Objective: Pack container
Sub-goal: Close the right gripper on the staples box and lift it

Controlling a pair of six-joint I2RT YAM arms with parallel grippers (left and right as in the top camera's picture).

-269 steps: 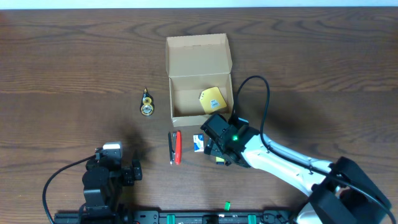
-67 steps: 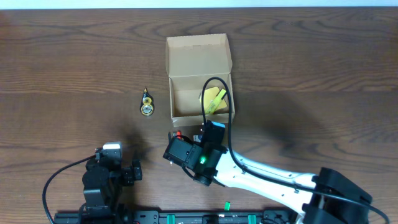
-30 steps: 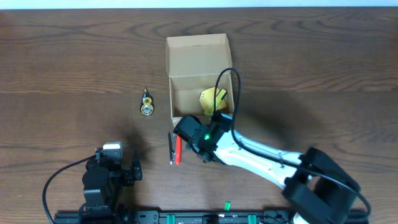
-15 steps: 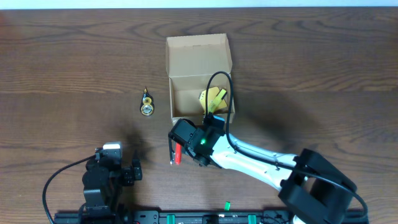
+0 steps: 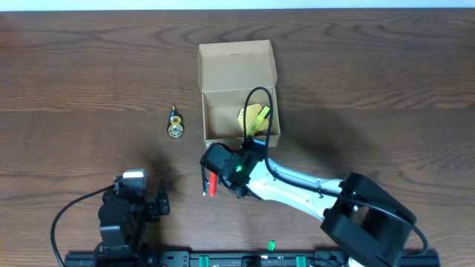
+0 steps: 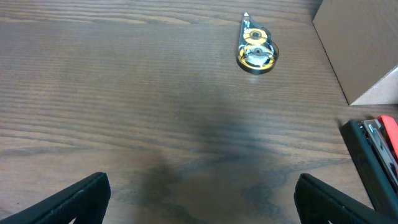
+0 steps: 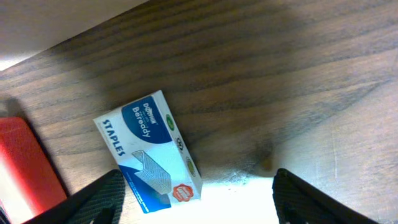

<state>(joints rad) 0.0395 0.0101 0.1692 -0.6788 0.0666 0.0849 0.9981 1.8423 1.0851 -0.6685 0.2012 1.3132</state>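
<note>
The box stands open on the table. Its lid flap is folded back on the far side. Inside it, against the right wall, lies a yellow packet, with the right arm's black cable looping over it.

The right arm reaches in toward the near wall of the box, so the wrist hangs just in front of the near left corner. The right hand is released, with its two fingers spread wide. A blue and white pack of staples lies flat on the wood between them. It is close to one finger and well apart from the other, and nothing is gripped.

A red tool with a dark strip along its side lies just in front of the same near left corner of the box. It sits beside the pack of staples.

To the left of the box, well apart from its wall, a correction tape rests on the table.

The left arm sits far in front of the box and off to its left. The left hand is released, fingers wide, with only bare wood between them.
</note>
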